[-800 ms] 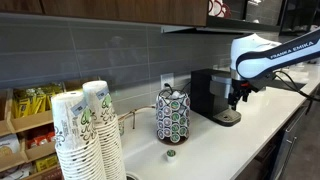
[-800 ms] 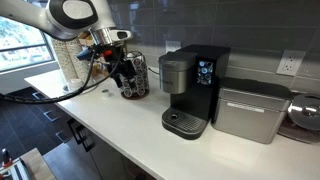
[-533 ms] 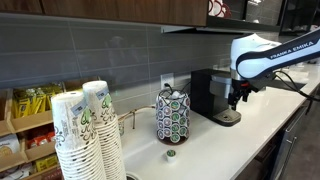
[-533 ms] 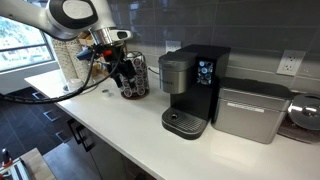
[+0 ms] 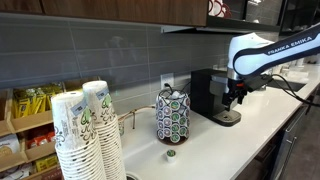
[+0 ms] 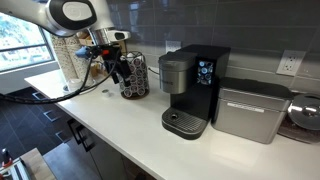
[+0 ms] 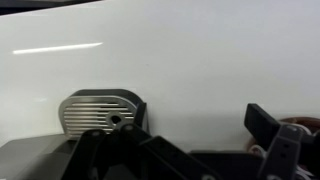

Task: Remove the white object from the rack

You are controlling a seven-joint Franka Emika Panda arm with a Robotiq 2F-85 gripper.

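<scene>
The rack (image 5: 172, 116) is an upright wire carousel of dark and green pods, standing on the white counter beside the black coffee machine (image 5: 209, 92). It also shows in an exterior view (image 6: 134, 76). My gripper (image 5: 236, 98) hangs above the counter in front of the coffee machine, apart from the rack. In an exterior view the gripper (image 6: 121, 68) overlaps the rack. In the wrist view its dark fingers (image 7: 190, 140) are spread with nothing between them, over bare counter. I cannot make out the white object among the rack's pods.
A small green-topped pod (image 5: 170, 154) lies on the counter in front of the rack. Stacked paper cups (image 5: 84, 130) and a wooden shelf of yellow packets (image 5: 30, 120) stand nearby. A silver appliance (image 6: 248, 110) sits beside the coffee machine. The machine's drip tray (image 7: 100, 110) shows in the wrist view.
The arm has shifted slightly sideways toward the rack. Nothing was taken hold of or let go.
</scene>
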